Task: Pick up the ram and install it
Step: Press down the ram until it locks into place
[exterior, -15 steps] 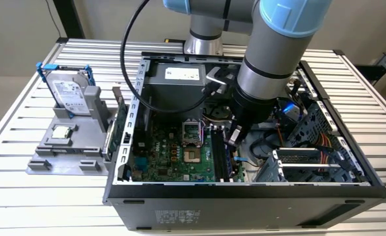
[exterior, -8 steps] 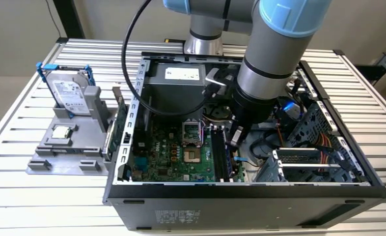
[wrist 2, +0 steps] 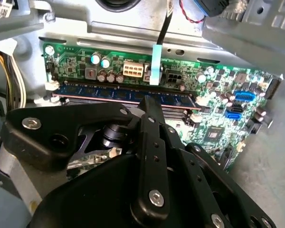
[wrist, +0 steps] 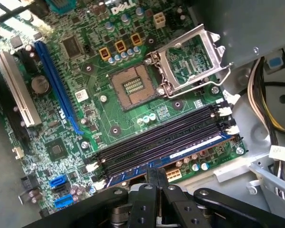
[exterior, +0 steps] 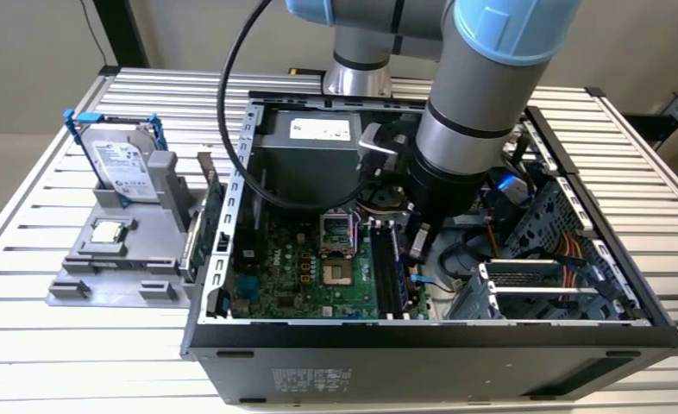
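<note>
Lowered into the open computer case (exterior: 431, 345), my end effector (wrist: 156, 172) sits at the bottom centre of the first wrist view, its fingers drawn together, directly over the ram (wrist: 180, 154). That bluish stick lies in the memory slot nearest me, beside three black slots (wrist: 156, 137) on the green motherboard (wrist: 99, 114). Centre frame in the exterior view, my arm (exterior: 477, 112) reaches down over the slatted bench (exterior: 74, 345).

The ribbed silver metal table (exterior: 40, 345) looks brushed and matt. The black metal computer case (exterior: 431, 362) has a dull finish. The green motherboard (wrist: 85, 118) appears glossy, the black plastic gripper (wrist: 154, 176) satiny and smooth.
</note>
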{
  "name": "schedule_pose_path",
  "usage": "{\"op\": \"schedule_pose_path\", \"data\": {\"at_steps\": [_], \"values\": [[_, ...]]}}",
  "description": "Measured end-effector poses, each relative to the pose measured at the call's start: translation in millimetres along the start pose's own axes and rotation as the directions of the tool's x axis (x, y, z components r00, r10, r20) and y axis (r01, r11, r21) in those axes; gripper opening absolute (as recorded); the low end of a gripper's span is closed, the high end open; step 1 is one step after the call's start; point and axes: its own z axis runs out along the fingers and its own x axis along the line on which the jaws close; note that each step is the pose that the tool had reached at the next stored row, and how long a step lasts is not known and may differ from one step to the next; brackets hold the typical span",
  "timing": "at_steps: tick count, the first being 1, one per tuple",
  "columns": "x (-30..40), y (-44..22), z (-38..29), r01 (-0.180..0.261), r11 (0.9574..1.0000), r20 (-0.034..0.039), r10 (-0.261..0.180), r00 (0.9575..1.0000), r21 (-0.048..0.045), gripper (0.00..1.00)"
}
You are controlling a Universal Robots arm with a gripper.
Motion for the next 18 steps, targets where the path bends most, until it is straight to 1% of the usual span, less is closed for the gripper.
{"op": "schedule_pose_path", "data": {"at_steps": [5, 7, 9, 12, 18], "values": [[0.2, 0.4, 0.4, 0.060, 0.9982, 0.0000, -0.060, 0.9982, 0.0021, 0.00], [0.2, 0.5, 0.4, 0.080, 0.9968, -0.0002, -0.080, 0.9968, 0.0029, 0.00], [0.3, 0.8, 0.5, 0.105, 0.9945, -0.0005, -0.105, 0.9945, 0.0039, 0.00], [0.4, 0.9, 0.6, 0.145, 0.9894, 0.0000, -0.145, 0.9895, 0.0052, 0.00], [0.5, 1.2, 0.8, 0.217, 0.9761, -0.0012, -0.217, 0.9761, 0.0080, 0.00]]}}
